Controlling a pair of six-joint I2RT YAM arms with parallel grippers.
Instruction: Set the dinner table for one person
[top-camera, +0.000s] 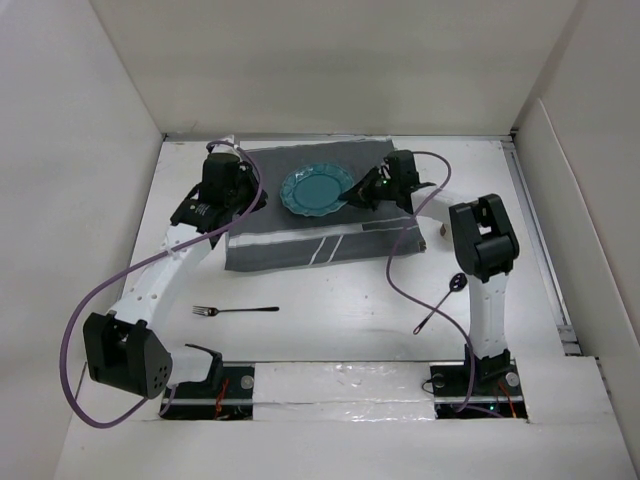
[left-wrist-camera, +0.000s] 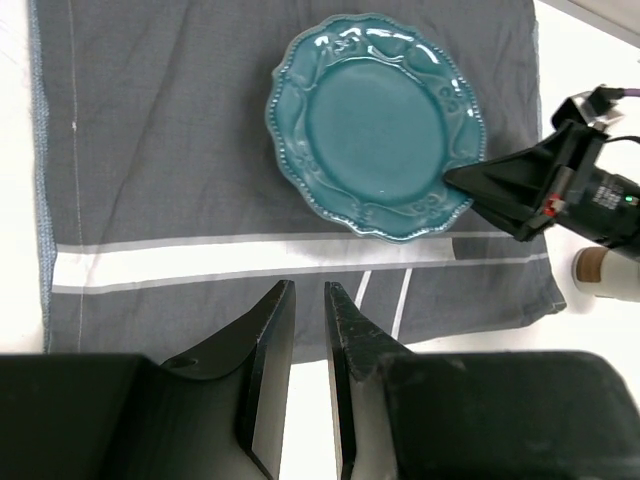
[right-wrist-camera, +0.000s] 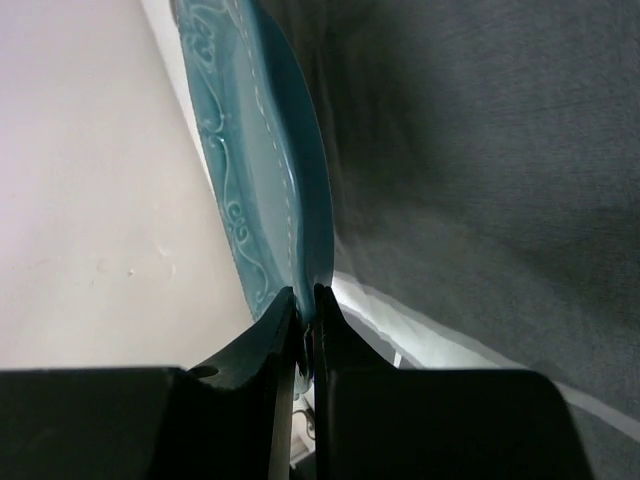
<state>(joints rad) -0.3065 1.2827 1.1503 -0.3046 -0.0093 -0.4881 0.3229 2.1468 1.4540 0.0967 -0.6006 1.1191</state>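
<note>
White bench (top-camera: 350, 300) holds a grey striped cloth (top-camera: 270, 250); on it we see the teal plate (top-camera: 315, 190), right rim clamped by our right pincer (right-wrist-camera: 305, 300). Our left pincer (left-wrist-camera: 308, 290) hovers just left, narrow, empty.

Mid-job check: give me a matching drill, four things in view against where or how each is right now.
Things:
1 plate
2 fork
3 cloth
4 left gripper

States:
A lying on the bare table
B spread under the plate
C rim pinched by the right gripper
D jaws slightly apart, empty, above the cloth

Pairs: 1-C, 2-A, 3-B, 4-D
</note>
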